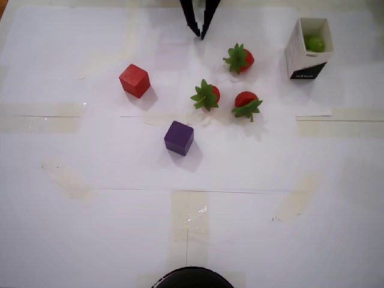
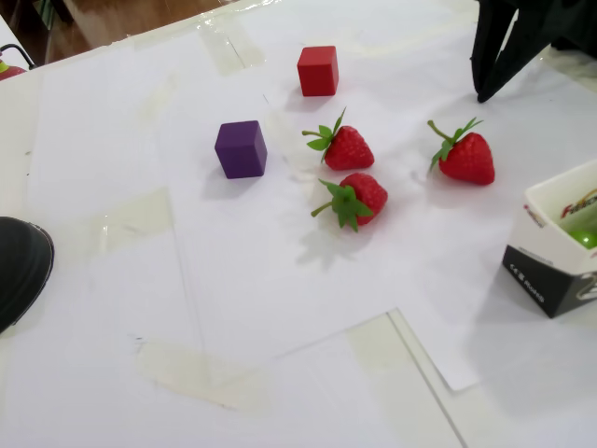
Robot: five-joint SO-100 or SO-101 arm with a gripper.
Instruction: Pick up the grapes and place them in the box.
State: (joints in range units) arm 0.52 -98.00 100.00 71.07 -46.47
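The gripper hangs at the top centre of the overhead view, black fingers converging almost to a point with only a sliver between the tips, holding nothing. In the fixed view it sits at the upper right, clear of the paper-covered table.

One grape is visible, lying inside the box at the upper right of the overhead view; the fixed view shows a green sliver of it in the box opening at the right edge. No other grape shows on the table.

Three strawberries lie between gripper and box. A red cube and a purple cube sit further left.

Judgement: the grape looks glossy, small and light, so likely slippery and prone to roll. A hold across its widest middle, jaws squarely opposed, would suit. With the only visible grape boxed, the task appears complete or nearly so.
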